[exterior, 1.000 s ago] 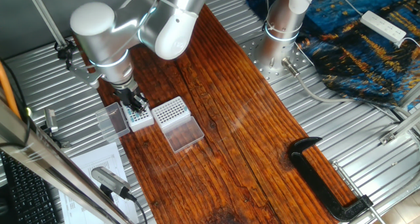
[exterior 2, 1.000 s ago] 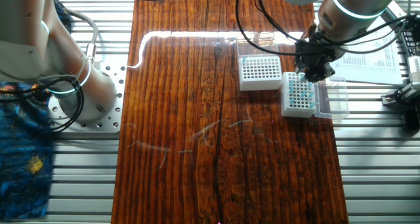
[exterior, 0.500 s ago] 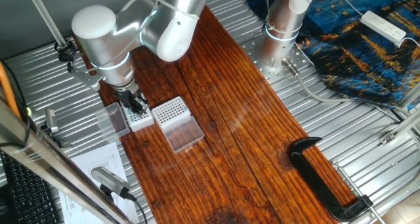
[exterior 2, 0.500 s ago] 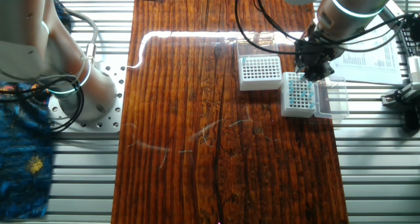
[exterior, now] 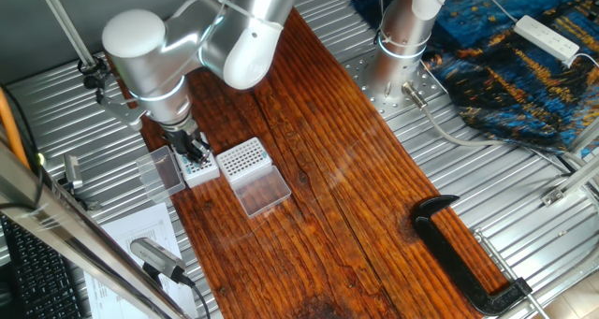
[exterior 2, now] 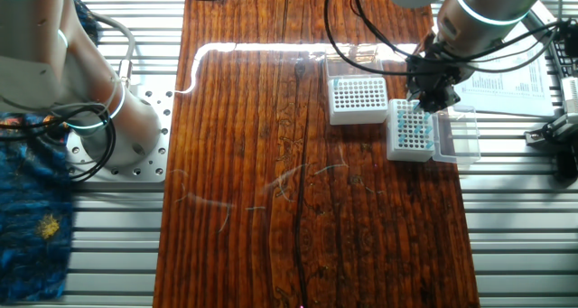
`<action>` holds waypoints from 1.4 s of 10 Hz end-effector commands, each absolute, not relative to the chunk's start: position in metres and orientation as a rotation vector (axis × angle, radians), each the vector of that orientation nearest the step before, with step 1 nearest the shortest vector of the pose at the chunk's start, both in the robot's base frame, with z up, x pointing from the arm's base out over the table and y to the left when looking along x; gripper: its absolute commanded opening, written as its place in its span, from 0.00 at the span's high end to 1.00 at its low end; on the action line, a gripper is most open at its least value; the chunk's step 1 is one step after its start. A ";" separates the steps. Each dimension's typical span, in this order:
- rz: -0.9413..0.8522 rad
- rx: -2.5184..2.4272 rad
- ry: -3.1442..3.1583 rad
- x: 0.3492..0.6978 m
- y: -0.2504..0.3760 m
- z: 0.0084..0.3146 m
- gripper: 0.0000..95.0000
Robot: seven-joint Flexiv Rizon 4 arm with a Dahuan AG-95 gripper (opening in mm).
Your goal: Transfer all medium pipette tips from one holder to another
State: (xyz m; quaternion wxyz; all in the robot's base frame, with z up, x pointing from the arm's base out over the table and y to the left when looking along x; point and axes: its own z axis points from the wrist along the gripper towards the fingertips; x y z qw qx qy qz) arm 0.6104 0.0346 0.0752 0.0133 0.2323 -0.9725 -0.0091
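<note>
Wood tabletop (exterior 2: 271,163) w/ 2 racks, tool (exterior 2: 428,102) over teal-tipped one (exterior 2: 411,132), grip state unclear.

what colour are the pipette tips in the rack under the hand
Teal-blue. The pipette tips show best in the other fixed view, as small dots in the white grid top.

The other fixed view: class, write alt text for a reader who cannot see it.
A robot gripper hangs over the far edge of a white rack of teal pipette tips on a wooden table. An empty-looking grid rack stands beside it; whether the jaws hold a tip cannot be told.
</note>
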 end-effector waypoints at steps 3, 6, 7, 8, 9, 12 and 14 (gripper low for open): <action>-0.015 0.729 -3.038 0.611 0.035 0.077 1.00; -0.015 0.738 -3.036 0.611 0.035 0.082 1.00; -0.015 0.742 -3.033 0.610 0.034 0.087 1.00; -0.017 0.745 -3.032 0.609 0.034 0.094 1.00; -0.016 0.758 -3.025 0.607 0.035 0.105 1.00; -0.019 0.796 -2.999 0.599 0.039 0.139 1.00; -0.024 0.788 -2.976 0.588 0.049 0.166 1.00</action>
